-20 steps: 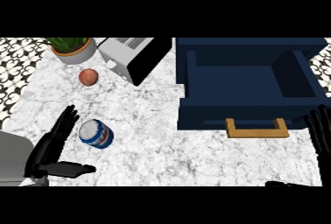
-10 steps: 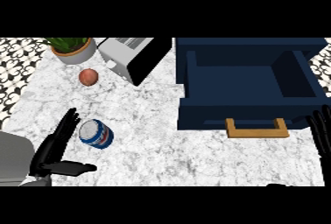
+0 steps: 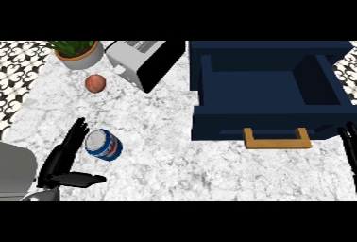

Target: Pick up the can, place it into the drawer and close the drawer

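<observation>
A blue and white can (image 3: 103, 144) stands upright on the marble counter at the lower left. My left hand (image 3: 61, 160) is open just left of it, fingers straight and stretched alongside the can, thumb pointing right below it. The dark blue drawer (image 3: 270, 90) stands pulled open at the upper right, empty inside, with a wooden handle (image 3: 276, 140) on its front. Only the fingertips of my right hand (image 3: 349, 144) show at the right edge, beside the drawer's front corner.
A toaster (image 3: 143, 60) stands at the back middle, just left of the drawer. A potted plant (image 3: 77, 51) sits at the back left, and a brown egg (image 3: 96, 83) lies in front of it. The counter's left edge meets a patterned floor.
My left hand has crept slightly up and right, closer along the can. The right hand has slid further right, toward the view's edge. The can and drawer have not moved.
</observation>
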`<state>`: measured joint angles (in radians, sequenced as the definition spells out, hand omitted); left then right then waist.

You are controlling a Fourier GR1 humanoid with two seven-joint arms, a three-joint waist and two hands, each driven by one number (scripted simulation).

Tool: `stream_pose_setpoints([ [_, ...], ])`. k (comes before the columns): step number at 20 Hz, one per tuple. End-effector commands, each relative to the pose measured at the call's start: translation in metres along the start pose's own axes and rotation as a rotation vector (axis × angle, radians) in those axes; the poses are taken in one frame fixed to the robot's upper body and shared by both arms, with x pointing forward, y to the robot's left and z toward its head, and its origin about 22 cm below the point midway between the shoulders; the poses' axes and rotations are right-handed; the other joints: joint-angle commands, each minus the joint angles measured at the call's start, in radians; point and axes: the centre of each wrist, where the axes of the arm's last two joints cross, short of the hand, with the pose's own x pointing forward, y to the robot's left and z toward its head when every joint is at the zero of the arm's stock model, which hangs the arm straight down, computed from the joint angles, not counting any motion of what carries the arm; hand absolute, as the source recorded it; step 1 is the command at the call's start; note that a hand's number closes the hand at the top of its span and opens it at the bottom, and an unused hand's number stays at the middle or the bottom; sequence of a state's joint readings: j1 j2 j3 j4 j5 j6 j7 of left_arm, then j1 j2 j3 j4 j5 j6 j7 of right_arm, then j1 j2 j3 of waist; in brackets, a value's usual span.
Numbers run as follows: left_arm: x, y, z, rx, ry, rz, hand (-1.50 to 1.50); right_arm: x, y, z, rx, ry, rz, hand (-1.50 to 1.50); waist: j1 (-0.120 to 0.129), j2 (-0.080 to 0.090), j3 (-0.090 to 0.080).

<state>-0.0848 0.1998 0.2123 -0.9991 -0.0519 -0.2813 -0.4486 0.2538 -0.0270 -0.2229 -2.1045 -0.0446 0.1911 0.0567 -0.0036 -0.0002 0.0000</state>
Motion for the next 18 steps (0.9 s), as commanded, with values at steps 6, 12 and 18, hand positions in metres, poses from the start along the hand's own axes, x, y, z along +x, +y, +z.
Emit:
stream_pose_setpoints([
  [6, -0.01, 0.001, -0.025, -0.006, -0.005, -0.008, -1.5, -0.001, -0.012, 0.011, 0.01, 0.011, -0.007, -1.5, -0.003, 0.0, 0.0],
  [12, -0.005, -0.005, -0.024, -0.02, -0.011, 0.031, -1.5, 0.018, 0.007, -0.018, 0.015, 0.007, -0.022, -1.5, 0.002, 0.0, 0.0],
  [18, -0.01, -0.022, -0.031, -0.026, -0.004, 0.019, -1.5, -0.008, 0.012, -0.011, 0.012, 0.012, 0.011, -1.5, 0.001, 0.001, 0.0],
])
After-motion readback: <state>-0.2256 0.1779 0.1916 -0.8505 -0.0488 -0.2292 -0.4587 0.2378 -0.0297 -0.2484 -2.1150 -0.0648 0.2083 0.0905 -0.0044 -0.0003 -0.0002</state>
